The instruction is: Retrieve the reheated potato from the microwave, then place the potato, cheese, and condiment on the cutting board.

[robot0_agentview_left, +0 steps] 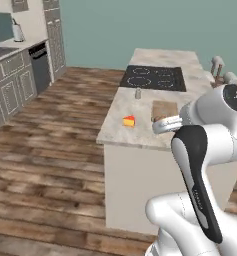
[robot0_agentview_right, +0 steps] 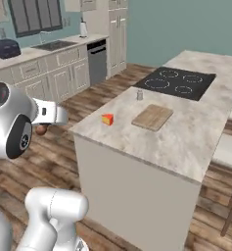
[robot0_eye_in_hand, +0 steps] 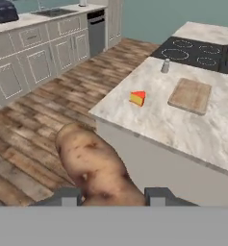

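The hand (robot0_eye_in_hand: 113, 196) pinches the potato (robot0_eye_in_hand: 94, 166) between its two fingers, which grip it low down at one end while the rest juts out ahead. It hangs in the air over the wooden floor, short of the table (robot0_agentview_right: 186, 142) edge.

On the table, the cheese (robot0_eye_in_hand: 138, 98) sits near the front corner, the board (robot0_eye_in_hand: 190, 95) lies well apart to its right, bare, and the shaker (robot0_eye_in_hand: 166, 66) stands just beside the cooktop (robot0_agentview_right: 176, 82).

The potato looks firm and fairly heavy for its size, with a rough, dry skin that should not slip readily. Held by one end, though, it may pivot in the grip; a hold across its middle would be steadier. It will likely roll a little once set down, so laying it lengthwise on the board seems wise.

From the right base view the potato shows as a small brown spot (robot0_agentview_right: 41, 129) under the wrist, too small to judge further.
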Motion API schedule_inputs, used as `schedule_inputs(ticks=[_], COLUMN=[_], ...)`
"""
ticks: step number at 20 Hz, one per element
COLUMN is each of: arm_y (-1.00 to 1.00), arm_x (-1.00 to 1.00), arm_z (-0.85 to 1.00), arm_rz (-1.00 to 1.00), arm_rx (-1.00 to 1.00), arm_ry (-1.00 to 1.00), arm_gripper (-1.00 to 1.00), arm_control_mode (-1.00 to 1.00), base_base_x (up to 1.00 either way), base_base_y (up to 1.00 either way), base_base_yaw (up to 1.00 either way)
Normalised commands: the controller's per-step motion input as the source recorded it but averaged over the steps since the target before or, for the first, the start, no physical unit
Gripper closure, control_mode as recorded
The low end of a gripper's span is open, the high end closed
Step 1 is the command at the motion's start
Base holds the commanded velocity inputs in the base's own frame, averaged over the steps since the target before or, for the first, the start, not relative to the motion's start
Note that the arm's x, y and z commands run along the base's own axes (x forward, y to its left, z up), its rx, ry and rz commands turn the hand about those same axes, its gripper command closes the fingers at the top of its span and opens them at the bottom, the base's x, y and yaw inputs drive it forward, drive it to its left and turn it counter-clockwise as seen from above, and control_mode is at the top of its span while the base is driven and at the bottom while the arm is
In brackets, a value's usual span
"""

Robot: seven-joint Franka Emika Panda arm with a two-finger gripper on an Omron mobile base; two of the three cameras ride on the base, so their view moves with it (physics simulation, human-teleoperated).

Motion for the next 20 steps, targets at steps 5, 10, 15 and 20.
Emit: schedule_inputs(ticks=[5, 10, 15, 20], arm_y=[0.00, 0.00, 0.00, 0.00], arm_x=[0.00, 0.00, 0.00, 0.00], arm_z=[0.00, 0.00, 0.00, 0.00], arm_rz=[0.00, 0.00, 0.00, 0.00], arm_rx=[0.00, 0.00, 0.00, 0.00], arm_ry=[0.00, 0.00, 0.00, 0.00], arm_gripper=[1.00, 1.00, 1.00, 1.00], arm_control_mode=[1.00, 1.00, 1.00, 1.00], base_base_x=[0.19, 0.47, 0.39, 0.25], base_base_y=[0.13, 0.23, 0.49, 0.28], base_base_yaw=[-0.85, -0.39, -0.07, 0.17])
